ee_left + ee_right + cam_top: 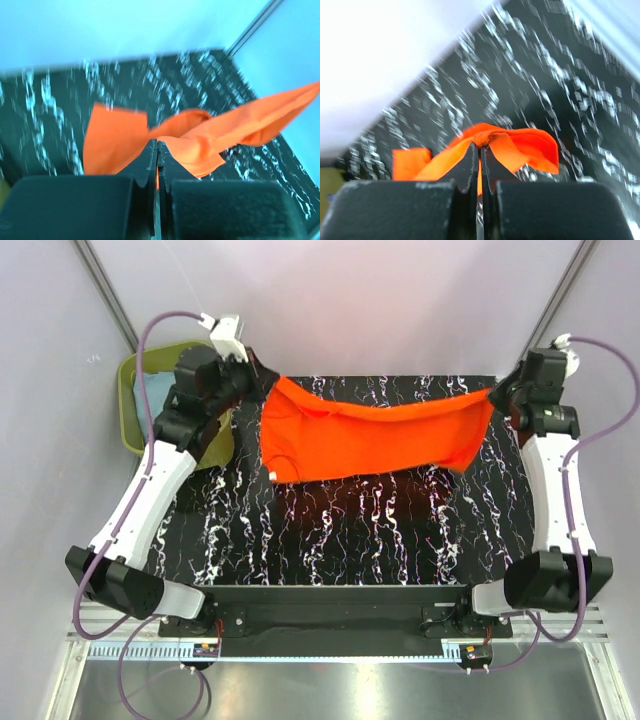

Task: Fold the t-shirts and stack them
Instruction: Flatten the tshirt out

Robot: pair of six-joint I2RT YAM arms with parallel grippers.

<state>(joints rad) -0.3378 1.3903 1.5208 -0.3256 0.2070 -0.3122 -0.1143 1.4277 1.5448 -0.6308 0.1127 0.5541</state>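
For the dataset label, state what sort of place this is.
Probably a robot lab cell: pale enclosure walls, a black marbled table with left arm and right arm bolted on, an orange t-shirt stretched between them.

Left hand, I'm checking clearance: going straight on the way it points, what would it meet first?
The orange t-shirt that the left hand pinches, bunched at its tips; beyond it, probably the black marbled table.
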